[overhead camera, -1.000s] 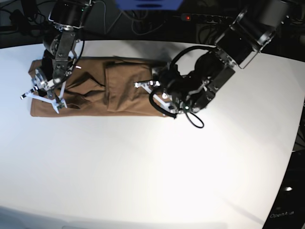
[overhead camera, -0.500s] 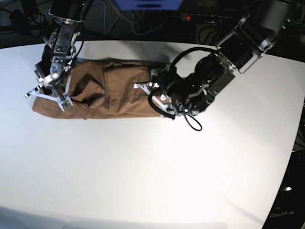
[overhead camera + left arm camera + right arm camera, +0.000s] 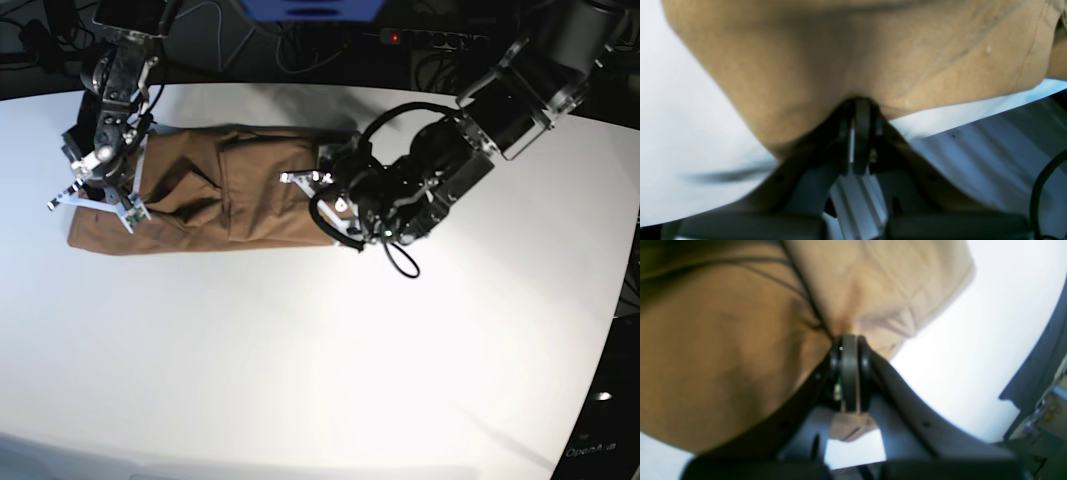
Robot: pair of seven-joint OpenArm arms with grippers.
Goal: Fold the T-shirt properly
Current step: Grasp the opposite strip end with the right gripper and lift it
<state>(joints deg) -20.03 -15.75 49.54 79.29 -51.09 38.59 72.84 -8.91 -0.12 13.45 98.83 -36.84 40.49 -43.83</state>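
Since the earlier base frames, the right gripper at the upper left has drawn up and inward, lifting its end of the T-shirt into a loose fold. Both arms reach down from the frame's top edge over the white table. The right arm hangs nearly vertical; its jaws are pinched tight on tan cloth. The left gripper, on a bent arm entering from the upper right, is clamped on the shirt's opposite edge. The garment lies as a long band across the upper left.
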